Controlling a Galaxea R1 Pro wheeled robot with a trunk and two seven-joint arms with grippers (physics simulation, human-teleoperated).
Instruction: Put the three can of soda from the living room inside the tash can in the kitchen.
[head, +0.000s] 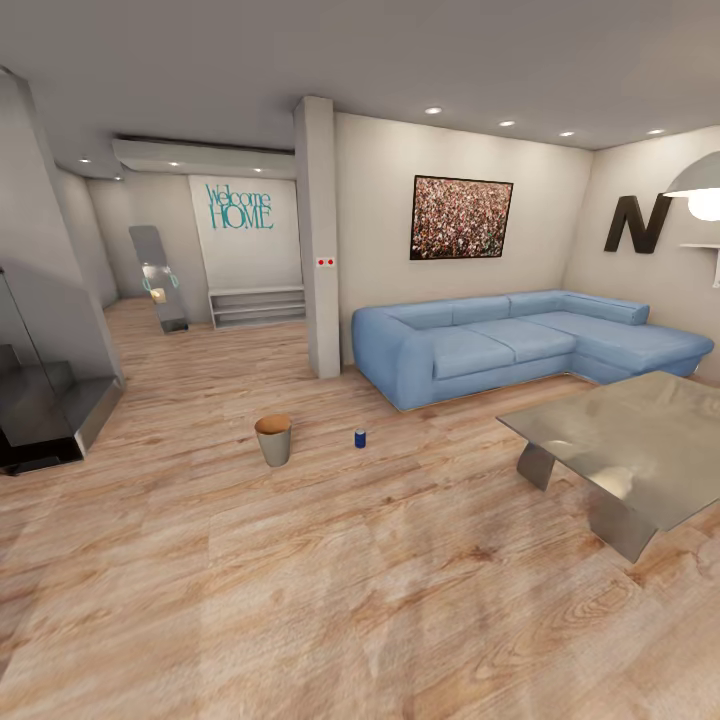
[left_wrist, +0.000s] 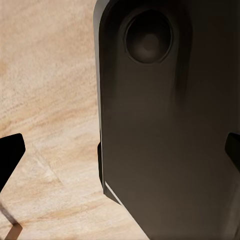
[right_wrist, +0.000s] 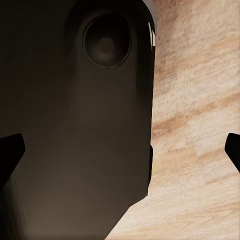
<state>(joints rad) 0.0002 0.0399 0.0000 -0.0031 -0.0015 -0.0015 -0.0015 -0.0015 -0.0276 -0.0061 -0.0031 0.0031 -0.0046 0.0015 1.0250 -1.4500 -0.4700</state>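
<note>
Both tools hang low beside the robot's dark body, above the plank floor (head: 330, 600). The left tool (left_wrist: 120, 150) and the right tool (right_wrist: 120, 145) each have their fingertips spread to the frame edges with nothing between them, so both are released. Farther out, the grey worktop (head: 640, 450) juts in from the right. Beyond it, the tash can (head: 273, 440) stands on the floor with the dark blue can of soda (head: 360, 438) upright near it. The small can could tip if a finger clips it on approach. Behind are the blue sofa (head: 520, 345) and the black N (head: 636, 224).
</note>
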